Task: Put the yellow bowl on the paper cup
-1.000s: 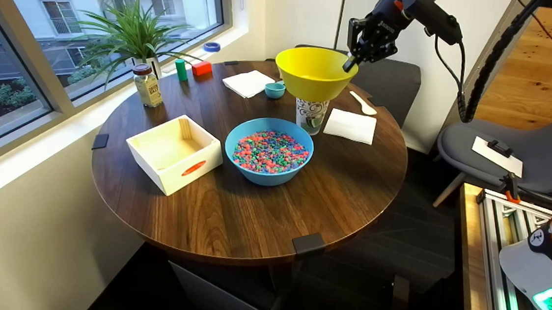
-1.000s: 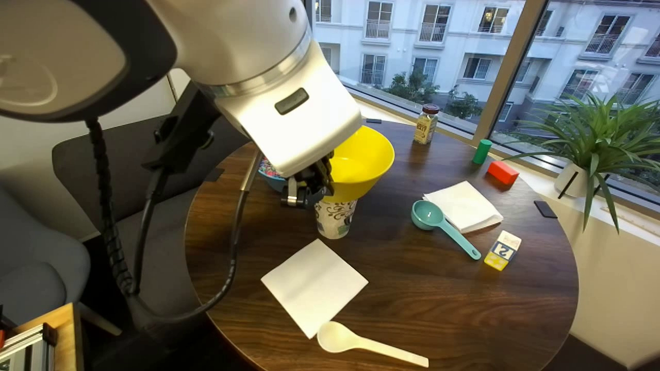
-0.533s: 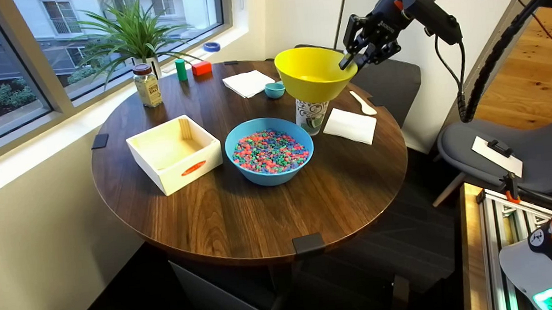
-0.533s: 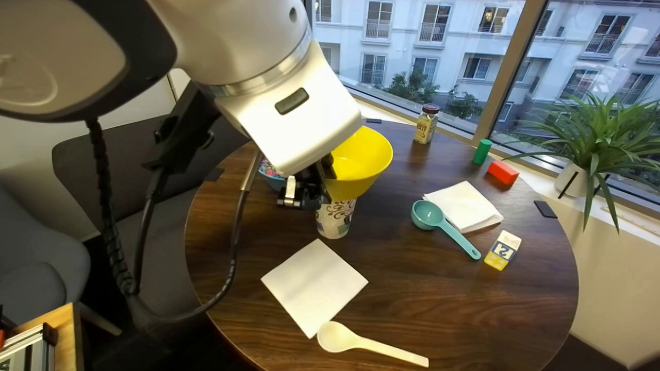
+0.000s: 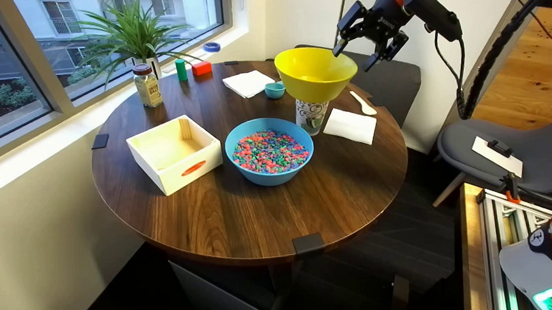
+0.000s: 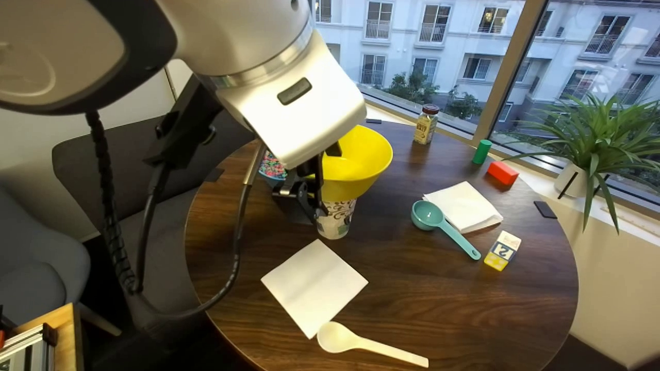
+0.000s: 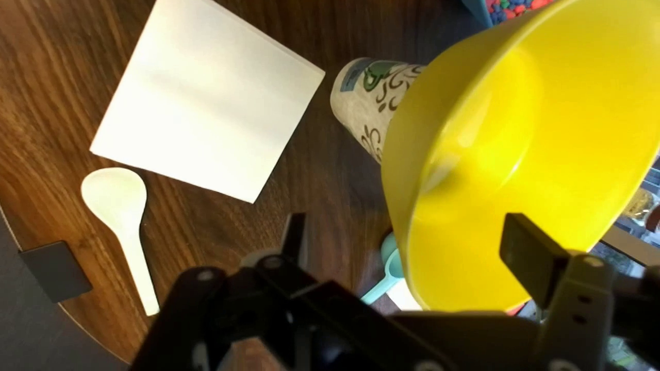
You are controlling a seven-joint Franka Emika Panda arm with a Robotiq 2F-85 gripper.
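Note:
The yellow bowl [image 5: 317, 80] rests upright on top of the paper cup [image 5: 311, 116], which stands on the table with its swirl print showing. In the wrist view the bowl [image 7: 567, 118] fills much of the right side, and its base covers the upper part of the cup [image 7: 372, 100]. My gripper [image 5: 351, 59] is open at the bowl's rim. Seen from the wrist, the gripper [image 7: 407, 229] has one finger on the inner side of the rim and the other outside, both apart from the wall. In an exterior view the arm hides part of the bowl [image 6: 363, 159].
A blue bowl [image 5: 271, 167] of coloured pieces stands close beside the cup. Around them are a wooden box [image 5: 175, 153], a white napkin [image 6: 314, 286], a white spoon [image 6: 371, 345], a teal measuring spoon [image 6: 446, 229], a letter block [image 6: 502, 251] and a spice jar [image 5: 147, 86].
The gripper has opened and let go of the yellow bowl's rim, its fingers spreading wide. The bowl has shifted very slightly and stays on the cup. The arm has risen a little.

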